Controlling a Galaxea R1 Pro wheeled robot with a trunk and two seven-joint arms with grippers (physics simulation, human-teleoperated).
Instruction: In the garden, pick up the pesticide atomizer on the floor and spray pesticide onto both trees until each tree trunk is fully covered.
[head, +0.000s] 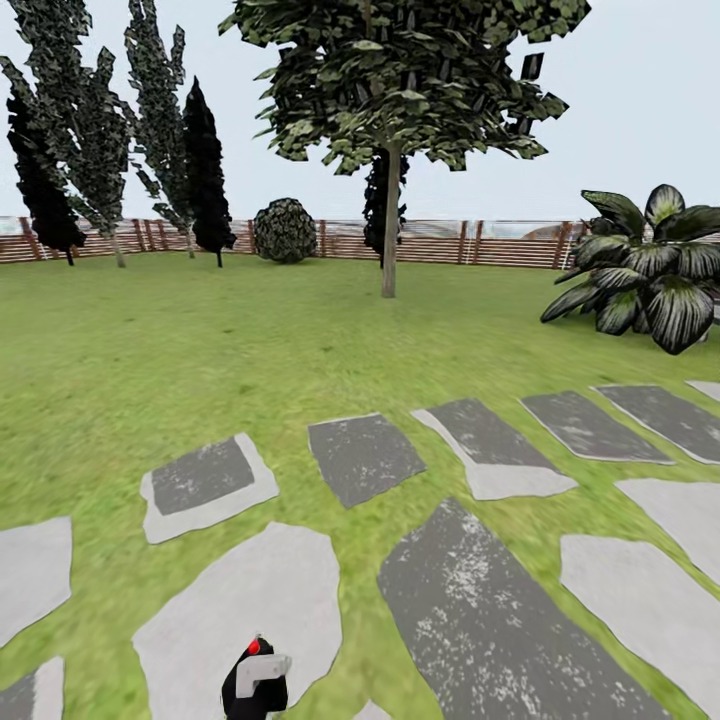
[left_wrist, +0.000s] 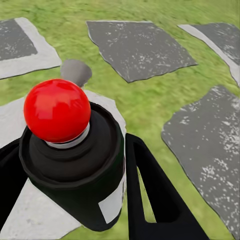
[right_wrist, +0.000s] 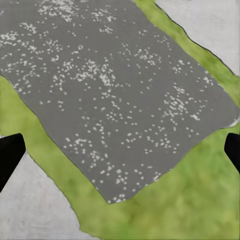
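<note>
atomizer (left_wrist: 75, 165) black, red cap | paving stones (right_wrist: 110, 100) grey, white-speckled | lawn (head: 150, 340) green

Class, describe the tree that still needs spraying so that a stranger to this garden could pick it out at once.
Look past the stepping stones and across the lawn toward the wooden fence. The tree stands alone near the middle, in front of that fence. Unlike the dark narrow cypresses on the left, it has a bare straight grey-brown trunk and a wide, spreading green crown.
</note>
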